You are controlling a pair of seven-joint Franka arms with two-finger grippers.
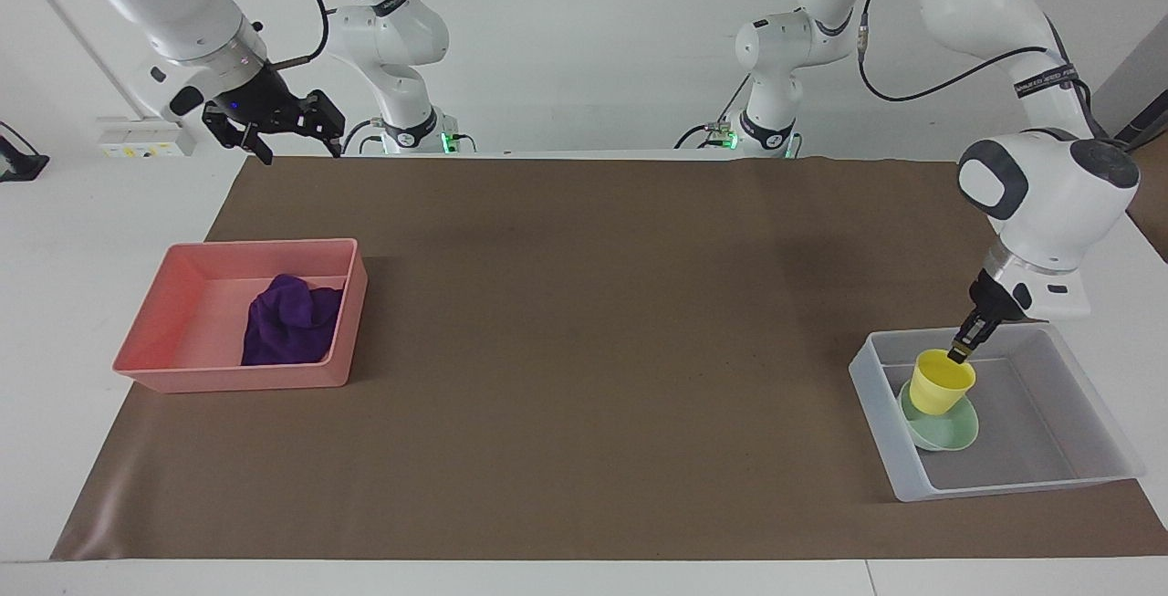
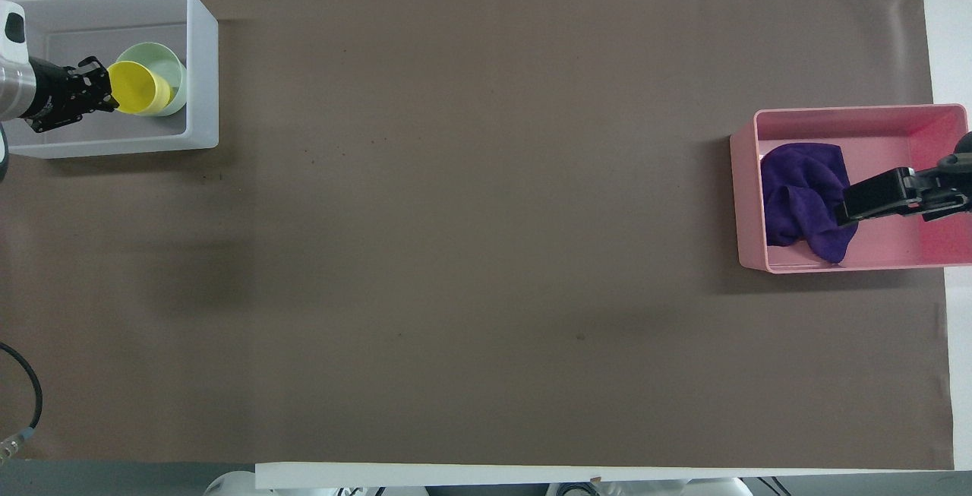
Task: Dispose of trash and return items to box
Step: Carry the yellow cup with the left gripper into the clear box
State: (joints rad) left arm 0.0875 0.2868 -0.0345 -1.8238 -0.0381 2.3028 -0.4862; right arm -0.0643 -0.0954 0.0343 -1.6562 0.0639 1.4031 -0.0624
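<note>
The yellow cup [image 1: 943, 383] stands slightly tilted in the mint-green bowl [image 1: 951, 437], inside the translucent box [image 1: 1004, 482] at the left arm's end of the table. My left gripper [image 1: 963, 350] is shut on the cup's rim. In the overhead view the left gripper [image 2: 102, 90] holds the cup [image 2: 137, 88] over the bowl [image 2: 163, 53] in the box [image 2: 202, 63]. The purple cloth [image 1: 290, 322] lies in the pink tray [image 1: 182, 304]. My right gripper [image 1: 299, 149] is open and empty, raised above the pink tray; one of its fingers [image 2: 873, 200] overlaps the cloth [image 2: 801, 192] from above.
The brown mat [image 1: 584, 350] covers the table between the pink tray [image 2: 896, 127] and the box. White table surface borders the mat on all sides.
</note>
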